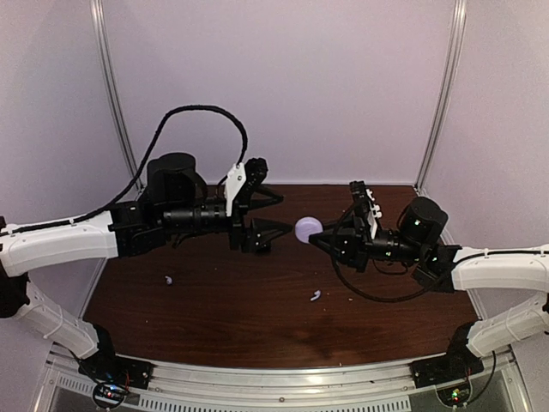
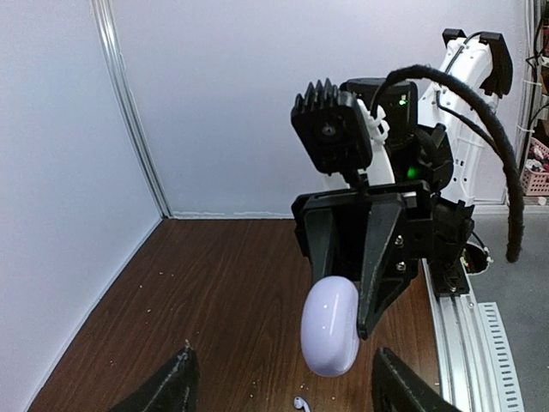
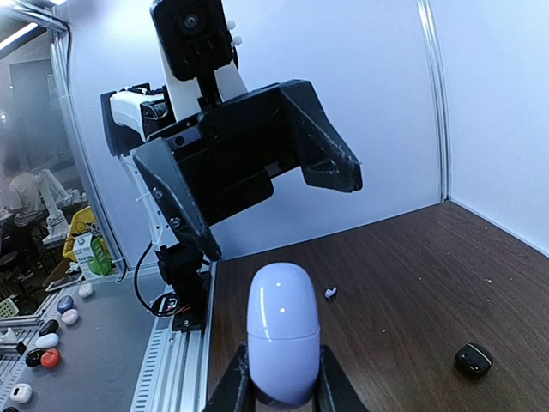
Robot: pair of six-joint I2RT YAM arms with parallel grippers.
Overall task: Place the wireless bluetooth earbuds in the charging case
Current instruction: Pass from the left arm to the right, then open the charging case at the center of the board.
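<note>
The charging case (image 1: 308,228) is a closed pale lavender pebble, held in the air over the table's middle. My right gripper (image 1: 321,237) is shut on its lower end; the right wrist view shows the case (image 3: 283,330) standing up between my fingers (image 3: 237,386). My left gripper (image 1: 273,215) is open and empty, its jaws spread just left of the case without touching it. In the left wrist view the case (image 2: 330,326) hangs in front of my open left gripper (image 2: 283,359). One earbud (image 1: 169,279) lies at the front left, the other earbud (image 1: 314,296) at the front centre.
A small black oval object (image 3: 473,358) lies on the brown table (image 1: 240,318) in the right wrist view. White walls close the back and sides. The metal rail (image 1: 283,382) and both arm bases run along the near edge.
</note>
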